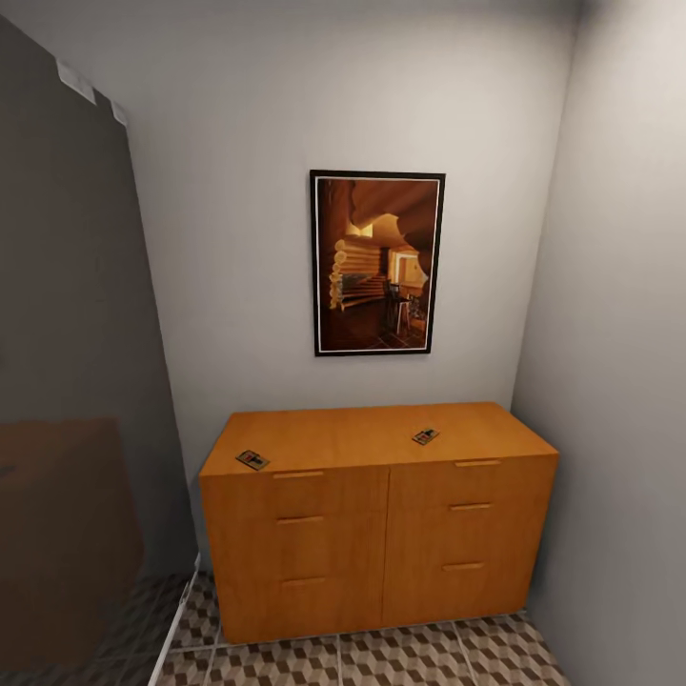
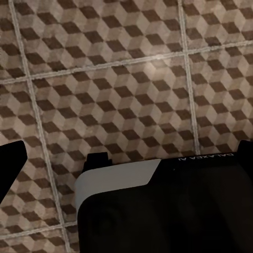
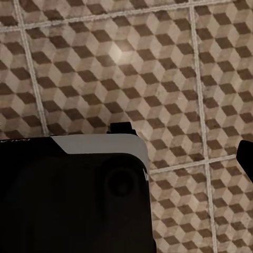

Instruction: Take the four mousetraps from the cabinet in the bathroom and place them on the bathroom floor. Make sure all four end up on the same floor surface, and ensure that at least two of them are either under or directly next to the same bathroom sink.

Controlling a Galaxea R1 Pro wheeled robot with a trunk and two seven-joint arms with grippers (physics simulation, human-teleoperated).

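The orange-brown cabinet (image 1: pixel 381 534) stands against the far wall in the head view, drawers closed. Two mousetraps lie on its flat top, one near the front left corner (image 1: pixel 252 459) and one right of the middle (image 1: pixel 426 436). The cube-patterned bathroom floor (image 1: pixel 429 657) runs in front of it. The bathroom sink is out of view. My left gripper (image 2: pixel 126 163) points down at the floor (image 2: pixel 121 79), its dark fingertips far apart at the picture's two edges, holding nothing. One dark fingertip (image 3: pixel 246 155) of my right gripper shows over the floor (image 3: pixel 105 68), far to one side.
A framed picture (image 1: pixel 377 263) hangs above the cabinet. Grey walls close in on both sides, the right one (image 1: pixel 619 381) touching the cabinet's end. A dark panel (image 1: pixel 67 381) stands at the left. My black and white base (image 2: pixel 168 211) sits below both wrist cameras.
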